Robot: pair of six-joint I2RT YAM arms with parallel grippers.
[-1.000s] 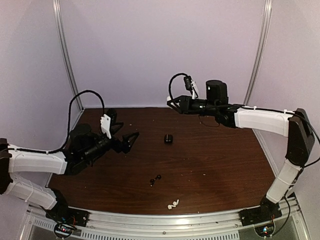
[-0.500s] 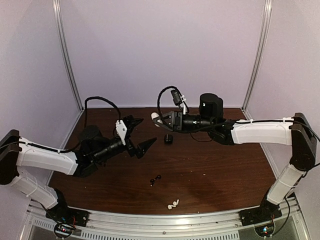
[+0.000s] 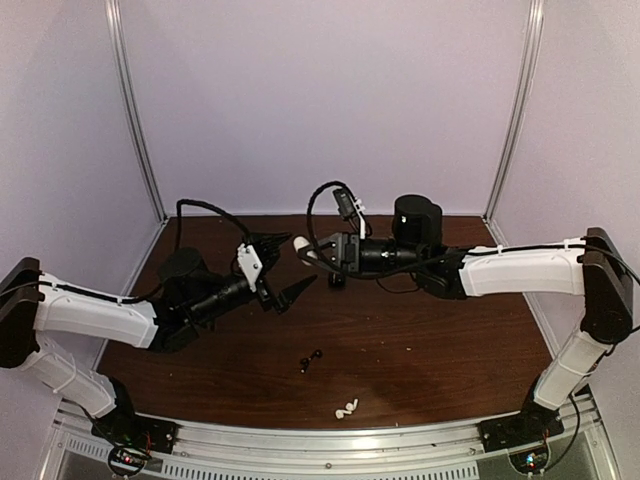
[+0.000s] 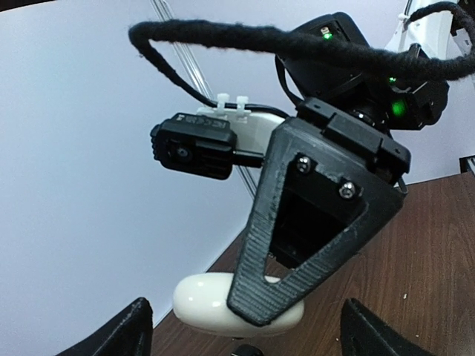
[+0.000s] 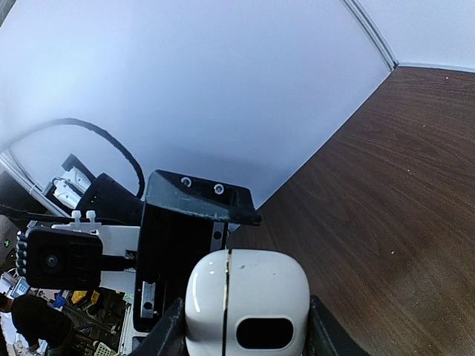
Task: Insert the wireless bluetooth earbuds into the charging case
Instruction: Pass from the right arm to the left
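Note:
My right gripper (image 3: 310,248) is shut on a glossy white charging case (image 3: 300,243) and holds it closed in the air above the back middle of the table. In the right wrist view the case (image 5: 246,308) sits between my fingers (image 5: 167,337), its lid seam upright. My left gripper (image 3: 287,264) is open and empty, its jaws spread around the case's tip without touching it. The case also shows in the left wrist view (image 4: 215,300). Two black earbuds (image 3: 311,358) and two white earbuds (image 3: 346,407) lie on the table near the front.
A small black case (image 3: 337,279) stands on the brown table (image 3: 440,330) just below the right gripper. White walls close the back and both sides. The right arm's camera cable (image 3: 325,200) loops above the grippers.
The right gripper has carried the white case left and down toward the left gripper. The left gripper has moved right, still open. The earbuds have not moved.

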